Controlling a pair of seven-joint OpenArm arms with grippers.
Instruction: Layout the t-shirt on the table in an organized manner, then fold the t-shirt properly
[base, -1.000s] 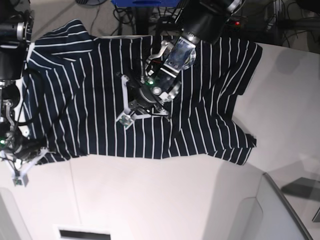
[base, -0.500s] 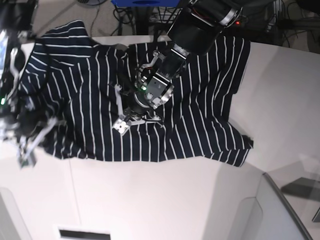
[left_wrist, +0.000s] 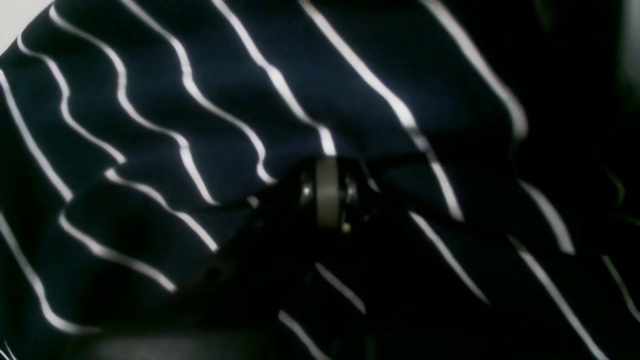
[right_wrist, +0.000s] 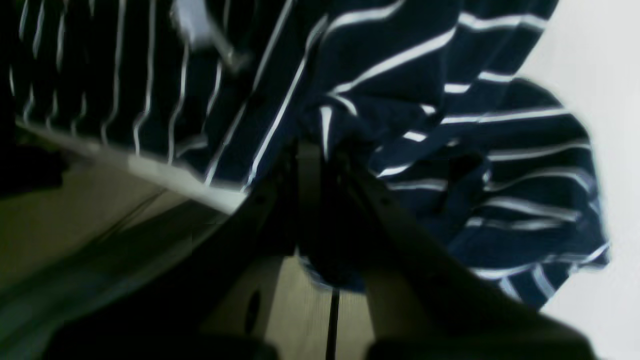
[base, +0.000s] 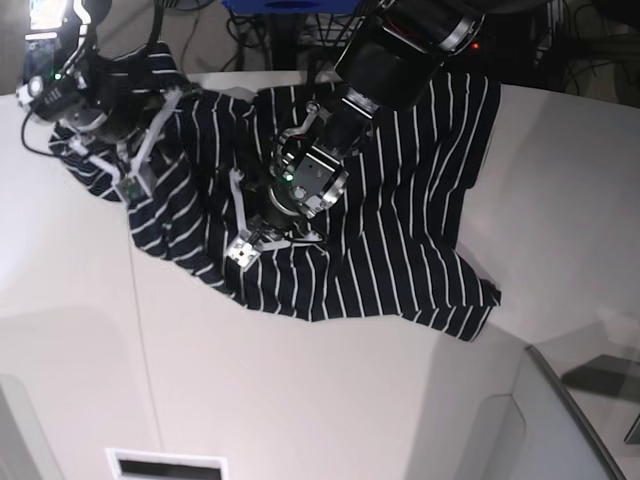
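The dark striped t-shirt lies rumpled across the far half of the white table. Its left part is pulled up into a bunch. At that bunch, near the far left, my right gripper is shut on a fold of the t-shirt. The right wrist view shows cloth gathered at the closed fingertips. My left gripper is at the shirt's middle, shut, with cloth wrinkled around its tip; the left wrist view shows striped fabric all around the closed fingers.
Cables, dark gear and a blue object lie beyond the table's far edge. A thin dark seam runs down the tabletop. A grey panel stands at the lower right and a slot at the front edge.
My right gripper has swung from the near left up to the far left, dragging the shirt's left side with it into a bunch. The left gripper has barely moved in the last half second.
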